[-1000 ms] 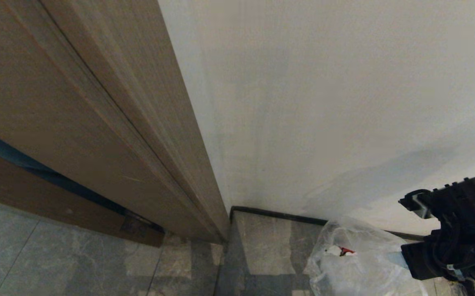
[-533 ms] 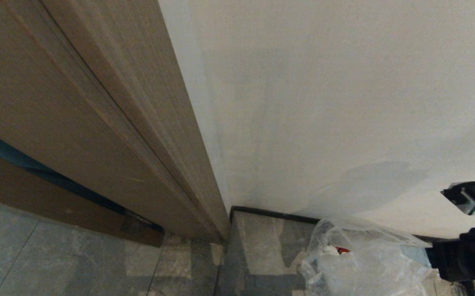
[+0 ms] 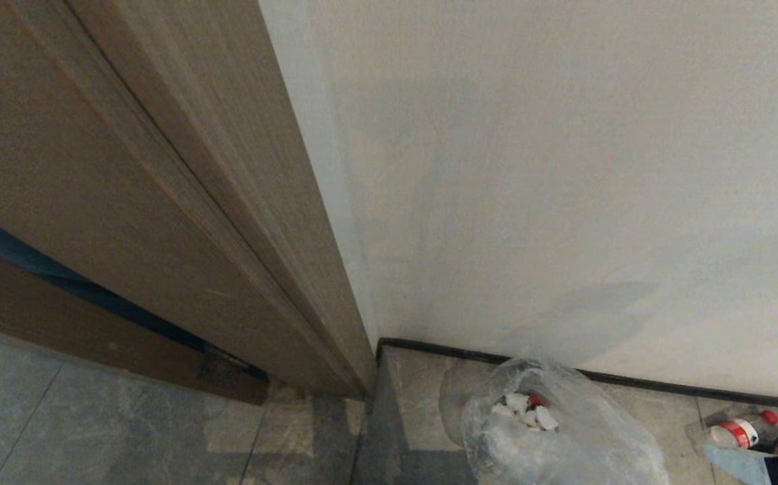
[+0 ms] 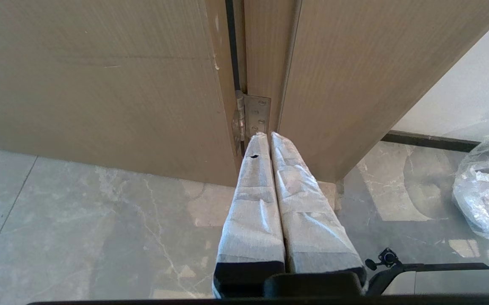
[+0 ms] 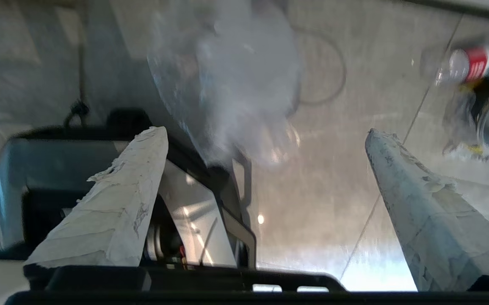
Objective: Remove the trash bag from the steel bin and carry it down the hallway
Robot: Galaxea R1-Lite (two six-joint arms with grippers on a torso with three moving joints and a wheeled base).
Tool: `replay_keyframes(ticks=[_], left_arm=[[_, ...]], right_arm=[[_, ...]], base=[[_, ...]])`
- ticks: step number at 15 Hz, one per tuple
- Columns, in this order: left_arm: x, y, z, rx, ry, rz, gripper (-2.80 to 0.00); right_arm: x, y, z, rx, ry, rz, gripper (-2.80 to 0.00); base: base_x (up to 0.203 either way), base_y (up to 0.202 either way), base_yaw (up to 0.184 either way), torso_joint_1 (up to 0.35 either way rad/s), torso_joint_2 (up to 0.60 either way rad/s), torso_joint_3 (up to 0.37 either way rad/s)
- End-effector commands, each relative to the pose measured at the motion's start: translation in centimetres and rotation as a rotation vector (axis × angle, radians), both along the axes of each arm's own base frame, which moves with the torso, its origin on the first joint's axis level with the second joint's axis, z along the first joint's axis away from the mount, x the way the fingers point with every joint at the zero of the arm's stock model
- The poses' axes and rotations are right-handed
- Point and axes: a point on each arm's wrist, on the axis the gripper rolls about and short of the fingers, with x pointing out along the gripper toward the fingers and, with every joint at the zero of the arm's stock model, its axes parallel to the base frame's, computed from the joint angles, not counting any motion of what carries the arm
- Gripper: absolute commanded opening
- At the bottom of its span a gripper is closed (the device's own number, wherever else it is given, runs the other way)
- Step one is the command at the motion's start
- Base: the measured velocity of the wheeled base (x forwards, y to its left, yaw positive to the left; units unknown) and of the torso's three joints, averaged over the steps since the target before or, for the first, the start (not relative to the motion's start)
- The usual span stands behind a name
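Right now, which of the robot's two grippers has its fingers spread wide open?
The right gripper: its taped fingers stand far apart, holding nothing, with the trash bag beyond them. The left gripper's fingers are pressed together.

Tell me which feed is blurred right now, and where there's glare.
Right wrist view: motion-smeared, the trash bag a pale blur, bright glare on the floor tiles. Head view: steady, soft shadow on the white wall. Left wrist view: sharp, evenly lit.

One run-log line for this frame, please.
trash bag: on floor by wall, released | right gripper: open, empty | left gripper: shut, parked
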Motion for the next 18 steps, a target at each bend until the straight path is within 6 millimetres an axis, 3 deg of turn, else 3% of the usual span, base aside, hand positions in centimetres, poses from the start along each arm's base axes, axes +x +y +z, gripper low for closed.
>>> replay_keyframes(ticks=[1, 2, 5, 6, 11, 18], left_arm=[[0.0, 0.0, 0.0, 0.0, -0.001, 0.001, -2.8], [0.0, 0.0, 0.0, 0.0, -0.001, 0.0, -2.8], [0.0, 0.0, 0.0, 0.0, 0.0, 0.001, -2.8], [0.0, 0.0, 0.0, 0.0, 0.0, 0.001, -2.8], [0.0, 0.0, 0.0, 0.0, 0.0, 0.001, -2.8], [0.0, 0.0, 0.0, 0.0, -0.001, 0.001, -2.8]], right_arm=[[0.6, 0.2, 1.6, 0.021, -0.047, 0.001, 0.0], [0.3, 0.1, 2.0, 0.034, -0.072, -0.006, 0.0], [-2.5, -0.9, 0.5, 0.099, -0.076, -0.066, 0.0], [-3.4, -1.2, 0.1, 0.125, -0.088, -0.083, -2.8], [-5.9, -2.2, -1.3, 0.156, -0.103, -0.164, -2.8], [-9.3, -2.9, -2.7, 0.052, -0.236, -0.23, -2.8]], base=[[0.0, 0.0, 0.0, 0.0, 0.0, 0.0], [0.0, 0.0, 0.0, 0.0, 0.0, 0.0], [0.0, 0.0, 0.0, 0.0, 0.0, 0.0], [0.0, 0.0, 0.0, 0.0, 0.0, 0.0], [0.0, 0.0, 0.0, 0.0, 0.0, 0.0], [0.0, 0.0, 0.0, 0.0, 0.0, 0.0]])
